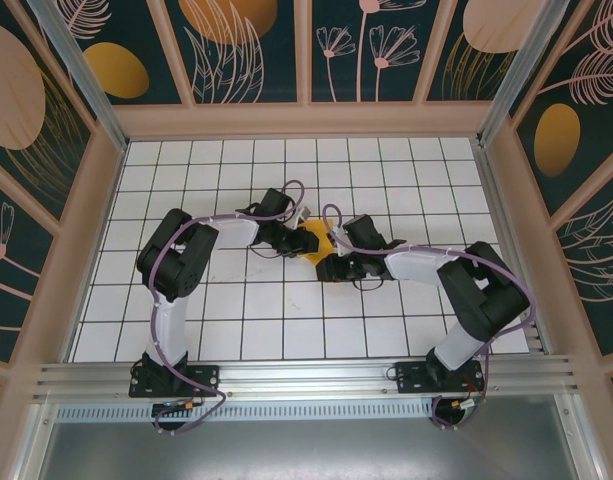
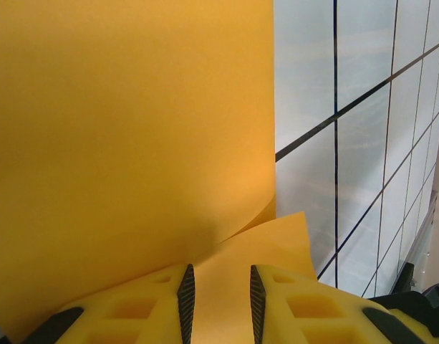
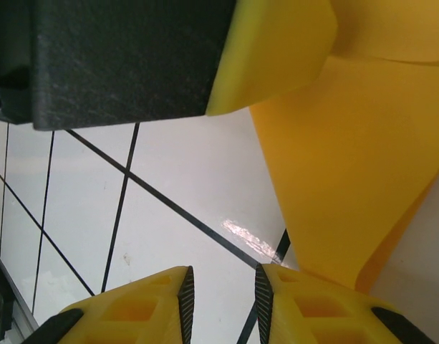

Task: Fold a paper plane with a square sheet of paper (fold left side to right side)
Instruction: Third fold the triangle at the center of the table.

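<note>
Left-to-right fold, centre of tabletop (image 1: 286,330)
The square sheet of paper (image 1: 313,241) curls up before your left gripper (image 2: 218,301); right gripper (image 3: 224,301) beside it, both parted. Sweep rightward, matching edges before pressing.

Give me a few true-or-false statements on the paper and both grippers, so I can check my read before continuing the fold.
1. The square sheet of paper lies near the middle of the table. True.
2. The right gripper is clamped on the paper. False: its jaws stand apart over bare tile, with the paper beside it.
3. The left gripper has its jaws apart, with paper showing between them. True.
4. The paper is already a narrow dart. False: it is a broad sheet, one part curling up.
</note>
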You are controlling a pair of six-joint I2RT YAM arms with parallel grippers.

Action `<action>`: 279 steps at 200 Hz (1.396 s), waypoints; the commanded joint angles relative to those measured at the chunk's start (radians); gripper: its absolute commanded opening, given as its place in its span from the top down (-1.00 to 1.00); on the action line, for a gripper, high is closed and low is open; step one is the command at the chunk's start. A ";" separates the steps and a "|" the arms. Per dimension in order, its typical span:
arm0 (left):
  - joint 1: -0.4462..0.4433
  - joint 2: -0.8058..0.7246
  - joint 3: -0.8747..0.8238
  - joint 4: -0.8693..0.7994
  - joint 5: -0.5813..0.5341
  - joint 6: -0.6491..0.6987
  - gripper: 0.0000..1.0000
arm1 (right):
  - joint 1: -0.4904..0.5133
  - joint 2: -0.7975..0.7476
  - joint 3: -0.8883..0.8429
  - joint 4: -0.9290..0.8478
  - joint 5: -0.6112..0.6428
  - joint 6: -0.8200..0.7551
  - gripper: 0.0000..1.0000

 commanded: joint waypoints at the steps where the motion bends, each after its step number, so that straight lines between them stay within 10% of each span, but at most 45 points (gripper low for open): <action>1: -0.003 0.054 -0.035 -0.028 -0.097 0.011 0.39 | -0.011 0.022 0.000 -0.013 0.017 0.018 0.36; 86: -0.003 0.052 -0.025 -0.037 -0.100 0.017 0.39 | -0.031 0.070 -0.053 0.008 0.000 0.058 0.44; 168: 0.019 -0.064 0.065 -0.081 -0.099 0.027 0.35 | -0.070 0.094 -0.141 -0.010 -0.016 0.136 1.00; 279: -0.090 -0.186 -0.092 0.022 -0.031 -0.052 0.46 | -0.070 0.149 -0.113 -0.049 0.010 0.131 1.00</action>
